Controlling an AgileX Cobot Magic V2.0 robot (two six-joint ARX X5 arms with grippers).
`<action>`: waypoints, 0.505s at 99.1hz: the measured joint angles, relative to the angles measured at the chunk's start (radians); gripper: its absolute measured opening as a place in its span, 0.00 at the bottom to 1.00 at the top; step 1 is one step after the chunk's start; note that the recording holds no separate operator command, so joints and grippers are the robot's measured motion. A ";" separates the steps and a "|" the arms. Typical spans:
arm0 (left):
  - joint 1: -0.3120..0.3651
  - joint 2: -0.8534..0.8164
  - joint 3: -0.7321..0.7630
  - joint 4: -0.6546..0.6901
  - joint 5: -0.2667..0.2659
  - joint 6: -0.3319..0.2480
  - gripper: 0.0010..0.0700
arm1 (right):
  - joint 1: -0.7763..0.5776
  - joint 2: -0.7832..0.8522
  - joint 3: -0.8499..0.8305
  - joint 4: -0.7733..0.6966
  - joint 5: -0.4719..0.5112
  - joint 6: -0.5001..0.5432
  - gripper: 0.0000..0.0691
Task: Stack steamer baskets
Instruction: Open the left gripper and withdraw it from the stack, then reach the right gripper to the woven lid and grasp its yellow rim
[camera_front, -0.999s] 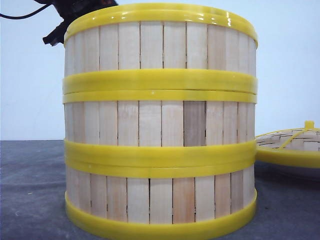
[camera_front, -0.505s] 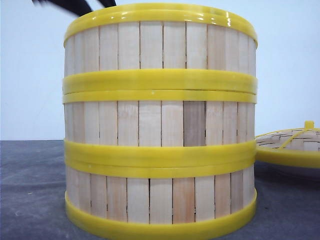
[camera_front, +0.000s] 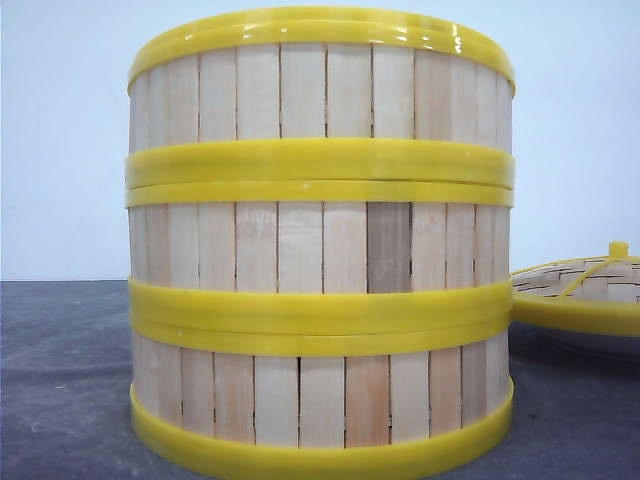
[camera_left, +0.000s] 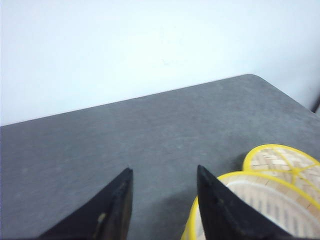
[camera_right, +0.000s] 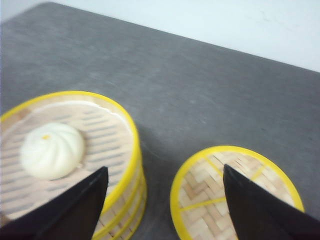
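Observation:
Three steamer baskets (camera_front: 320, 240) stand stacked in one straight tower that fills the front view, slatted light-wood walls between thick yellow rims. From above, the right wrist view shows the top basket (camera_right: 115, 150) holding a white bun (camera_right: 51, 150). My right gripper (camera_right: 165, 175) hangs open above the gap between the stack and the lid, holding nothing. My left gripper (camera_left: 164, 171) is open too, high over the grey table, with the stack's rim (camera_left: 240, 175) beside one finger. Neither gripper shows in the front view.
A woven domed lid (camera_front: 585, 290) with yellow rim and knob lies on the table to the right of the stack, also seen as the lid (camera_right: 235, 195) and the lid (camera_left: 282, 162). The grey table's far edge (camera_left: 150, 95) meets a white wall.
The dark arm seen above the stack's top left rim has risen and left the front view. The stack and the lid have not moved.

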 joint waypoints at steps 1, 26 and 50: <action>0.000 -0.010 -0.010 0.001 0.000 0.000 0.32 | 0.000 0.001 0.000 -0.002 0.004 0.001 0.66; -0.001 -0.286 -0.302 0.032 0.000 -0.006 0.32 | -0.009 0.069 0.000 -0.047 0.042 0.054 0.66; -0.001 -0.421 -0.379 0.000 0.001 -0.013 0.32 | -0.094 0.259 0.000 -0.056 0.060 0.084 0.66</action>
